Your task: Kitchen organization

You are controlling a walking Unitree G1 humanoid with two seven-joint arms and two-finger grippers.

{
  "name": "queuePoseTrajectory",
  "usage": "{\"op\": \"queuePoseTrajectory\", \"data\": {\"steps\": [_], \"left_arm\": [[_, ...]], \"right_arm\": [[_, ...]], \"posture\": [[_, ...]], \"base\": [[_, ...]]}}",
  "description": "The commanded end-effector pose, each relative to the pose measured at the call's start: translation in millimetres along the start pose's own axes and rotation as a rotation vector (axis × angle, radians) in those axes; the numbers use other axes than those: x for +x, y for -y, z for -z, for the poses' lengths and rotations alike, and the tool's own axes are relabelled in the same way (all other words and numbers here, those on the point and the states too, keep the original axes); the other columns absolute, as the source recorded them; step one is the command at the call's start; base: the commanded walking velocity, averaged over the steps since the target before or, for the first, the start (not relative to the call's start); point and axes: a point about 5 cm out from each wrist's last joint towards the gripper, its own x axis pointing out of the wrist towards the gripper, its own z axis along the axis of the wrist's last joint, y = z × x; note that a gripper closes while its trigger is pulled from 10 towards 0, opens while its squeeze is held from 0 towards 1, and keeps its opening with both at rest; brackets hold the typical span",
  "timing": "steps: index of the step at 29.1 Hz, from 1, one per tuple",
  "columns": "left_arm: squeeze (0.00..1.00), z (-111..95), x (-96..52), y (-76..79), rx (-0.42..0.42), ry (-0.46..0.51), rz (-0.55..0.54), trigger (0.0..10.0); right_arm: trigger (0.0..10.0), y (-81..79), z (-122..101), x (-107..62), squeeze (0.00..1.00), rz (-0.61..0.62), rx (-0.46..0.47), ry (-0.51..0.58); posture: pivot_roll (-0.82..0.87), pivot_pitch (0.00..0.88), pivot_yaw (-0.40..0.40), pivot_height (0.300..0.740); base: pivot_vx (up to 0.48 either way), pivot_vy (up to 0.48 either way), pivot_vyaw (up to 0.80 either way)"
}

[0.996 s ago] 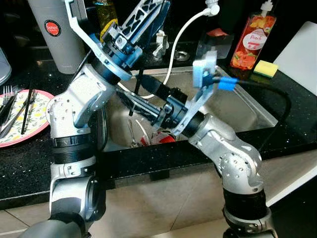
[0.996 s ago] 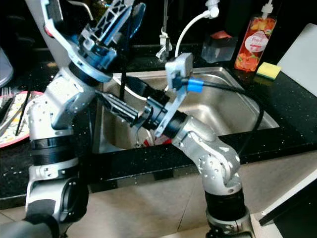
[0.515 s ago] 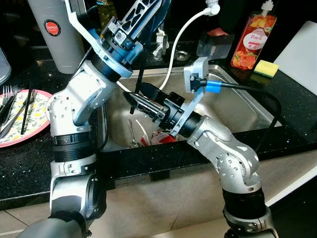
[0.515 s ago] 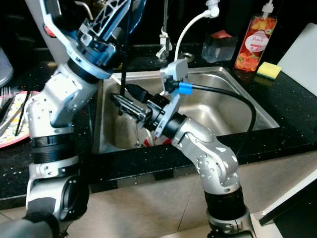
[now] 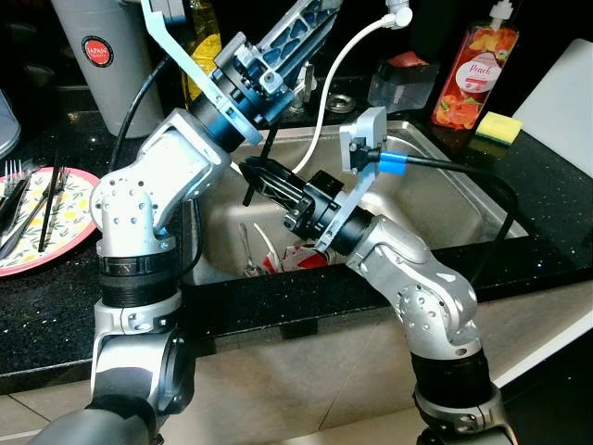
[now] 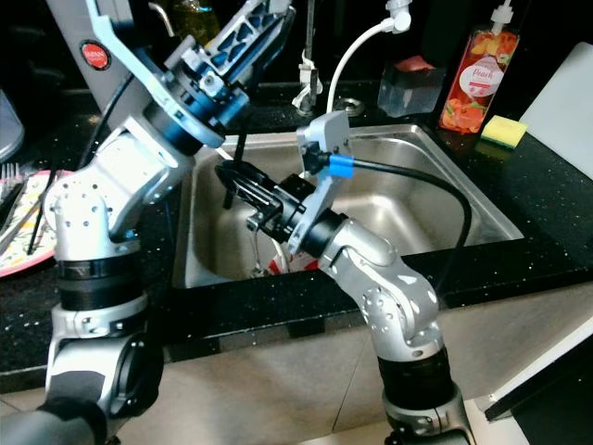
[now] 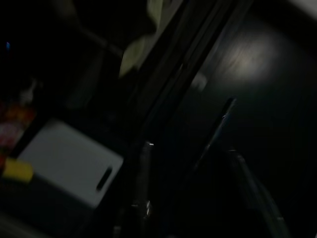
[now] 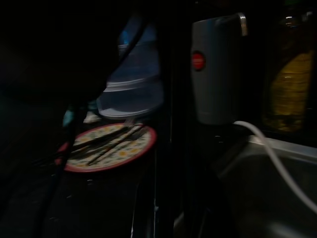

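Lowered and drawn toward the sink's near-left corner since a second ago: right gripper [image 5: 252,170]. Swung over, now leaning toward the tap: left gripper [image 5: 324,7], raised high above the basin.

In the steel sink [image 5: 445,176], at its front-left: loose cutlery [image 5: 252,258], pale and thin, standing tilted beside something red [image 5: 313,260]. On the black counter [image 5: 56,297] to the left, well apart from the sink: a pink-rimmed plate [image 5: 46,227], yellow-patterned, with forks and dark chopsticks lying across it.

Above the sink cutlery, a thin dark stick [image 5: 255,171] crossing the right gripper's tip; clamped or merely behind it, impossible to tell. Left gripper's opening likewise impossible to tell.

From the right wrist, very dark: the whole plate, a blue-lidded container behind it, the grey canister [image 5: 102,65] with its red badge. From the left wrist, darker still: a white cutting board [image 7: 69,168] with a handle slot and the yellow sponge [image 5: 498,127]. From the head: a peach soap bottle [image 5: 471,69] behind the sink.
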Motion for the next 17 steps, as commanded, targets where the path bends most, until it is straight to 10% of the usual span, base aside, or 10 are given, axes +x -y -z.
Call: {"op": "queuePoseTrajectory", "data": {"steps": [1,2,3,17], "left_arm": [[1.00,8.6,1.1,3.1,0.016,-0.051,0.014,10.0],[1.00,10.1,-0.5,2.0,0.032,-0.070,0.004,10.0],[0.00,10.7,-2.8,-3.1,0.047,-0.081,-0.042,10.0],[0.00,-15.0,-48.0,-68.0,0.287,0.023,-0.608,10.0]], "right_arm": [[10.0,8.8,-0.9,0.6,0.00,0.071,-0.015,0.005],[10.0,13.6,-1.0,0.8,0.00,0.110,-0.011,0.008],[10.0,22.6,-1.1,0.3,0.00,0.178,-0.010,0.011],[10.0,83.1,6.0,-18.4,0.00,0.645,-0.080,-0.045]], "posture": [[0.02,0.000,-0.007,0.740],[0.02,0.000,-0.007,0.740],[0.02,0.000,-0.007,0.740],[0.02,0.000,-0.005,0.740]], "base": [[0.000,0.000,0.00],[0.000,0.000,0.00],[0.000,0.000,0.00],[0.000,0.000,0.00]]}}
